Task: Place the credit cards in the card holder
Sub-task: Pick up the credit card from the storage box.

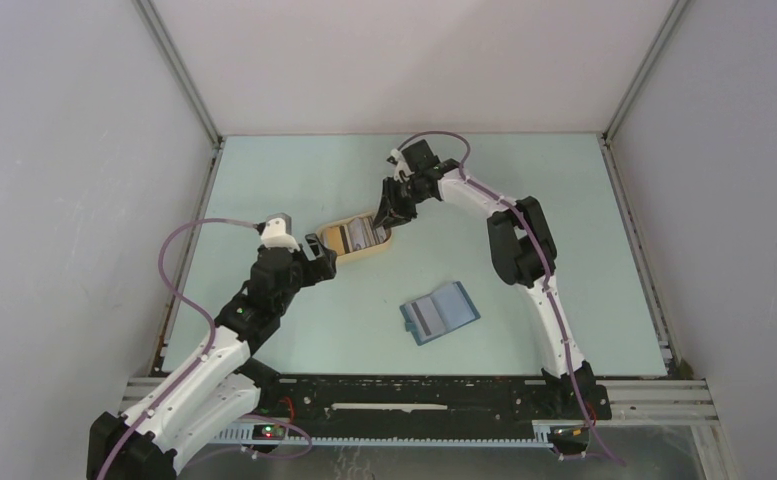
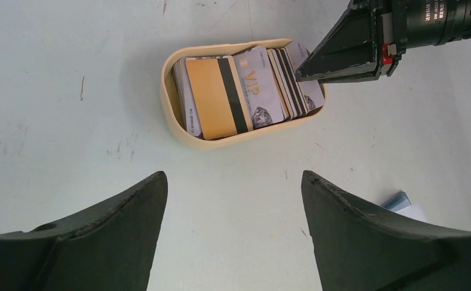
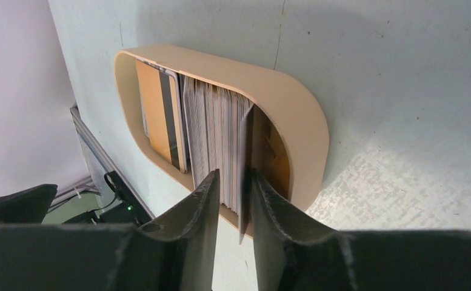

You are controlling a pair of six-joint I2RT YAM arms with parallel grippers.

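Tray (image 2: 239, 141) of credit cards (image 2: 214, 97), right tool (image 3: 233, 177) narrowly apart astride its end card (image 3: 245, 151), left tool (image 2: 233, 179) wide apart nearby.

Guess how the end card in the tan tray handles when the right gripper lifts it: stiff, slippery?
Probably stiff: the end card stands straight on edge, no bow. Likely light and slick, being thin plastic, so it may slip in the right gripper, whose jaws straddle it. It may drag neighbours from the packed stack in the tray.
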